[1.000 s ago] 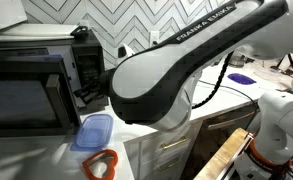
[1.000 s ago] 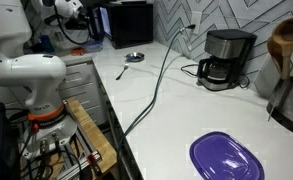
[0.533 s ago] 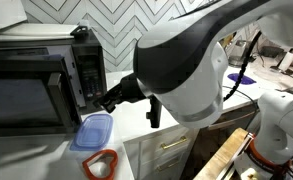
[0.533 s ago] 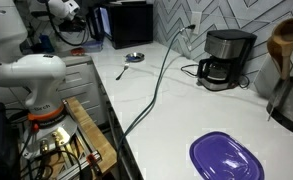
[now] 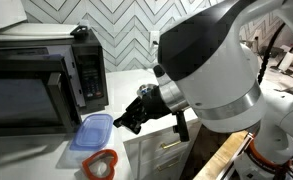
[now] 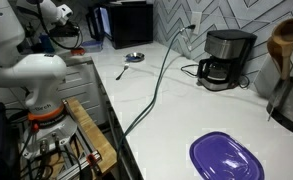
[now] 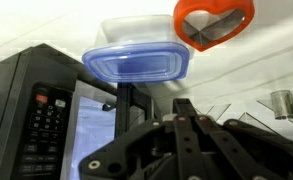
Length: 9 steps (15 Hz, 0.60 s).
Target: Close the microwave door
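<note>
The black microwave (image 5: 46, 60) stands on the counter at the left, with its button panel (image 5: 89, 75) on the right side. The microwave door (image 5: 21, 100), with its dark glass window, stands open. My gripper (image 5: 126, 122) hangs beside the counter edge, to the right of the microwave and apart from it. Its fingers are together and hold nothing. In the wrist view the gripper (image 7: 181, 110) points toward the counter by the blue-lidded container, with the button panel (image 7: 48, 115) off to the left.
A container with a blue lid (image 5: 91, 131) and an orange-red ring-shaped thing (image 5: 101, 163) lie on the counter in front of the microwave. A coffee maker (image 6: 226, 58), a purple lid (image 6: 226, 158), a small bowl (image 6: 134, 57) and a cable (image 6: 156, 85) are on the long counter.
My arm has drawn back from the microwave's button panel, moving right and down past the counter edge. The door and the containers have not visibly moved.
</note>
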### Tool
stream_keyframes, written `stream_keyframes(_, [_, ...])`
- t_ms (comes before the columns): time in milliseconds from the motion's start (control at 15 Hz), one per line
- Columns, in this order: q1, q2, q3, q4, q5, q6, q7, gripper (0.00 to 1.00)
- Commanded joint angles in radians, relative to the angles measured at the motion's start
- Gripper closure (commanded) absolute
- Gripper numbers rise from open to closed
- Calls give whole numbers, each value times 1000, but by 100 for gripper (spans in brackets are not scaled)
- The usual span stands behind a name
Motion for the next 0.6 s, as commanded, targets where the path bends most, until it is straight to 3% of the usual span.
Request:
stream_keyframes(0, [-3,1,-1,0,0,0,0,99])
stream_keyframes(200, [-4,2,-1,0,0,0,0,99])
stream_keyframes(533, [8,92,-19,180,35,76,-135,100])
